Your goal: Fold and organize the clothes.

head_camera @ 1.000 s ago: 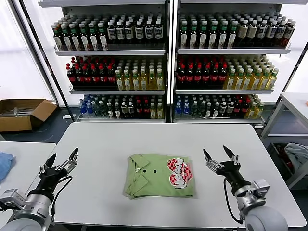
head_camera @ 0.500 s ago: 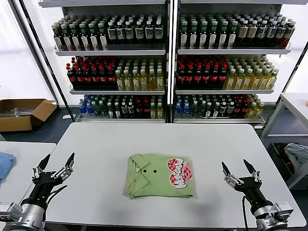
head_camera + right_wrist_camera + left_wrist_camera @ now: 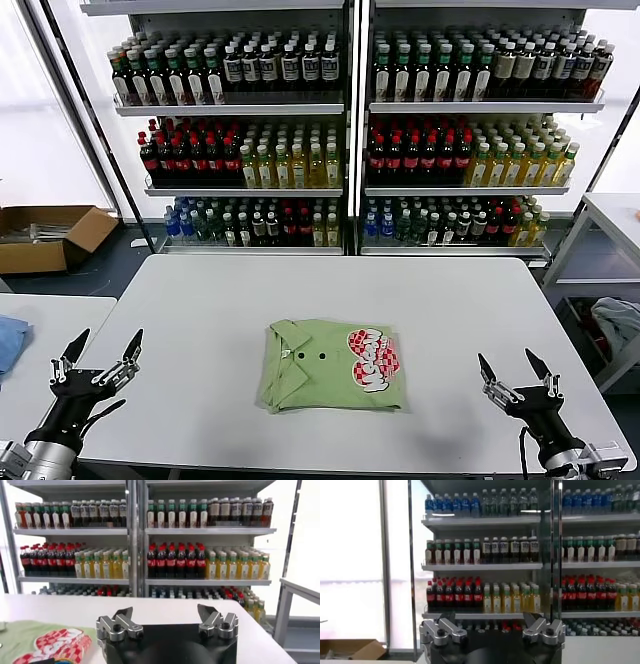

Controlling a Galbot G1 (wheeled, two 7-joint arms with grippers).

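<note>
A light green shirt (image 3: 330,365) lies folded into a neat rectangle at the middle of the white table (image 3: 330,290), collar and buttons toward the left, red-and-white checkered logo toward the right. Its logo corner shows in the right wrist view (image 3: 47,645). My left gripper (image 3: 100,357) is open and empty, high over the table's front left corner. My right gripper (image 3: 512,375) is open and empty, well above the table's front right. Both are well apart from the shirt. In the left wrist view my left gripper (image 3: 490,621) faces the shelves.
Shelves of bottles (image 3: 345,130) stand behind the table. A second white table (image 3: 40,340) sits at the left with a blue cloth (image 3: 8,340) on it. A cardboard box (image 3: 45,235) lies on the floor at far left. Another table (image 3: 615,215) stands at the right.
Both grippers have drawn back toward me and outward, away from the folded shirt, staying open. The shirt has not moved.
</note>
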